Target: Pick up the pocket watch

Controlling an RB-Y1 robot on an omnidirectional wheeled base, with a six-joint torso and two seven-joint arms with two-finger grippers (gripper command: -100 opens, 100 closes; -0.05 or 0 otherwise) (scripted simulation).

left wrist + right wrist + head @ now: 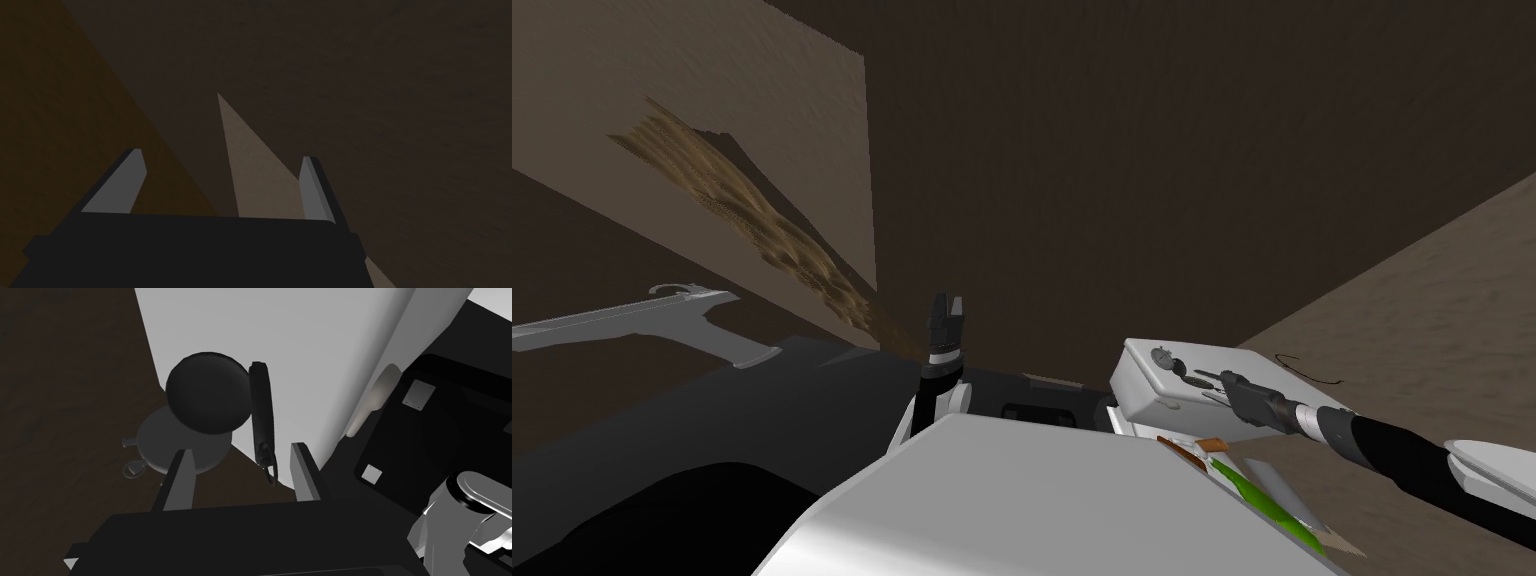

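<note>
Overlapping the pocket watch (161, 440) sits a dark dome (207, 390).

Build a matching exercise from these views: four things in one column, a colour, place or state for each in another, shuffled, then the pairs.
1. pocket watch
2. slim bar with a ring
3. left gripper
4. long thin item near the white unit

A. open, holding nothing
B. bright green
C. grey disc at the white unit's edge, beside a finger of the right gripper
D. black, ring end between the right gripper's open fingers

Pairs: 1-C, 2-D, 3-A, 4-B.
</note>
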